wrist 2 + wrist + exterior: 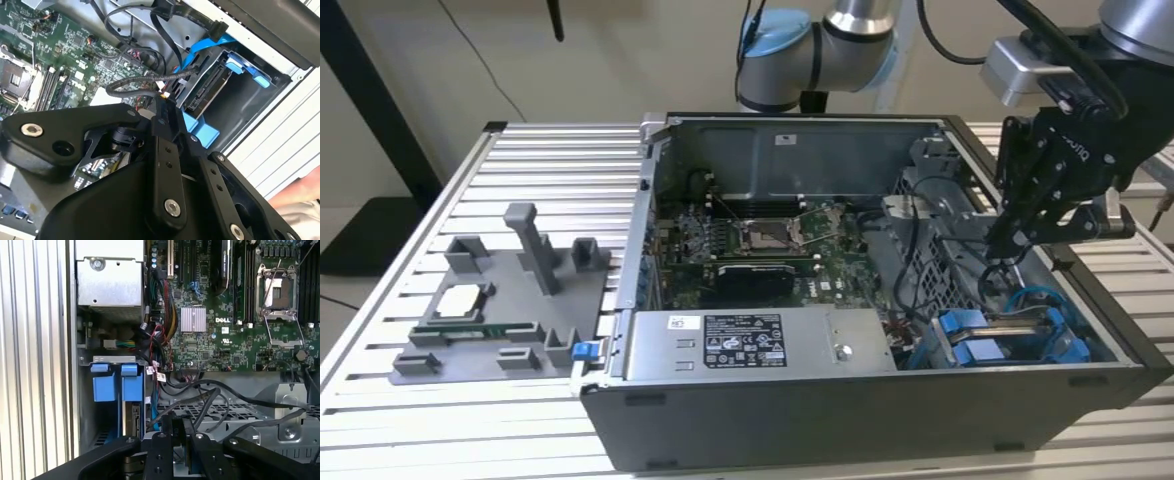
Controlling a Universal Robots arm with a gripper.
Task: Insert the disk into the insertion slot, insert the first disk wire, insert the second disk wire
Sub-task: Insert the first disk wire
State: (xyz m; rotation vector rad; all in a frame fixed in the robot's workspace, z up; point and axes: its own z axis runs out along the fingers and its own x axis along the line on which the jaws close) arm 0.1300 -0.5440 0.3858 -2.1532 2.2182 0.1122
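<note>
The disk sits in the insertion slot; the hand, clamped on the black disk wire just beside it, should, by my judgement, present it square, unkinked.

and there's the disk, standing on edge, seated in the insertion slot, with its bright blue carrier frame clipped round it. the slot is the grey sheet-metal bay in the case corner, at the exterior view's right. a black wire loops in and ends just beside the disk's connector edge; plugged or not, can't tell. a blue wire arcs close by.
</note>
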